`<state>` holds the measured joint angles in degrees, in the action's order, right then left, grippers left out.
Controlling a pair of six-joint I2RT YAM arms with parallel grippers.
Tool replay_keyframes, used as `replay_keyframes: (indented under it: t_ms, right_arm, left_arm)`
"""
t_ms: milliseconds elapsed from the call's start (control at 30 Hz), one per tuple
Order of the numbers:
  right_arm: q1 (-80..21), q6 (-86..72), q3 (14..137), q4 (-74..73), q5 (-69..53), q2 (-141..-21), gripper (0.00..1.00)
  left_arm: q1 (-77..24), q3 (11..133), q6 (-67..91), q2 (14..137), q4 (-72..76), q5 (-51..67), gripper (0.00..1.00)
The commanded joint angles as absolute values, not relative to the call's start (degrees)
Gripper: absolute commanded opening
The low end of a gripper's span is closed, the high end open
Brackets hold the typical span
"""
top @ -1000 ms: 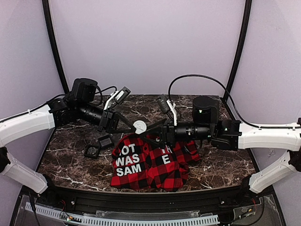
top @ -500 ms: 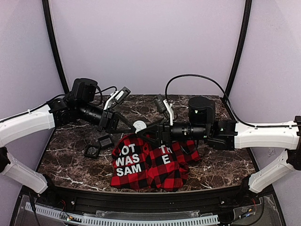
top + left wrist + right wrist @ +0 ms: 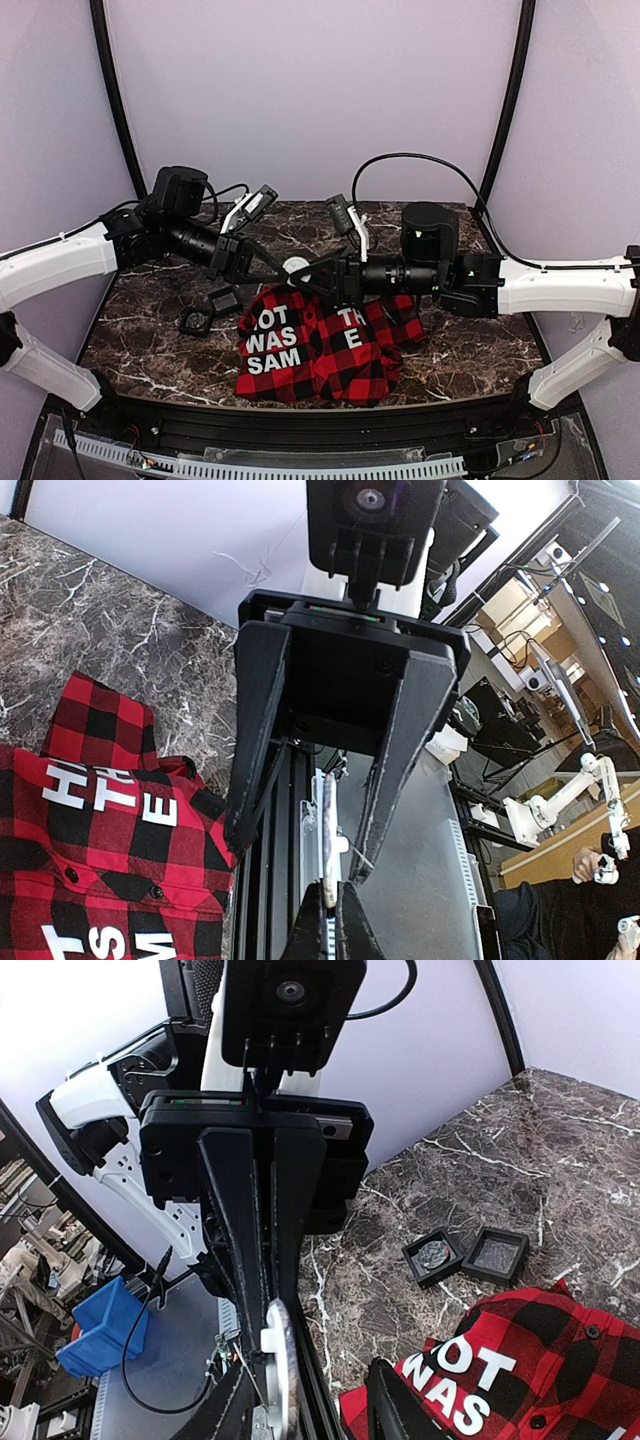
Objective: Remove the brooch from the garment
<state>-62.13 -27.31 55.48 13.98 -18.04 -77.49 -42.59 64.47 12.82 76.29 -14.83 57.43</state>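
The brooch (image 3: 297, 266), a small pale disc, hangs in the air above the table, lifted off the garment (image 3: 320, 345). My left gripper (image 3: 287, 268) is shut on its edge. In the left wrist view the brooch (image 3: 329, 815) is edge-on, pinched between my left fingertips (image 3: 318, 920). My right gripper (image 3: 313, 279) reaches in from the right and straddles the disc, open. In the right wrist view the brooch (image 3: 282, 1360) sits close to my right gripper's (image 3: 310, 1410) left finger, with a wide gap to the other finger. The red-and-black plaid garment (image 3: 520, 1370) lies flat below.
Two small black square frames (image 3: 195, 320) (image 3: 223, 298) lie on the marble table (image 3: 470, 350) left of the garment; the right wrist view shows them as a pair (image 3: 433, 1257) (image 3: 497, 1253). Black curved posts (image 3: 112, 90) rise at both back corners.
My right gripper has slid a little left over the brooch and its jaws have narrowed around it. My left gripper has kept still, holding the brooch.
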Motion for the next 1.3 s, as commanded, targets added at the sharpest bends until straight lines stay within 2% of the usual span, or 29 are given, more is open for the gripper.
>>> replay_keyframes:
  t_ms: [0,300,567,1267]
  right_arm:
    - [-62.58,-28.18,56.64,16.11,-16.62,-78.33,0.36]
    - [-62.49,-29.31,56.27,16.04,-14.60,-78.31,0.24]
    - [-62.42,-30.36,56.75,14.86,-13.21,-78.92,0.17]
    - [-60.36,-37.68,56.14,11.12,-7.31,-79.70,0.14]
  left_arm:
    - [-42.36,65.30,12.22,76.40,-15.03,58.44,0.01]
    - [-42.34,65.22,12.22,76.42,-14.96,58.58,0.01]
    - [-42.32,65.21,12.24,76.35,-14.99,58.68,0.01]
    - [-42.36,65.13,12.22,76.25,-14.85,58.50,0.01]
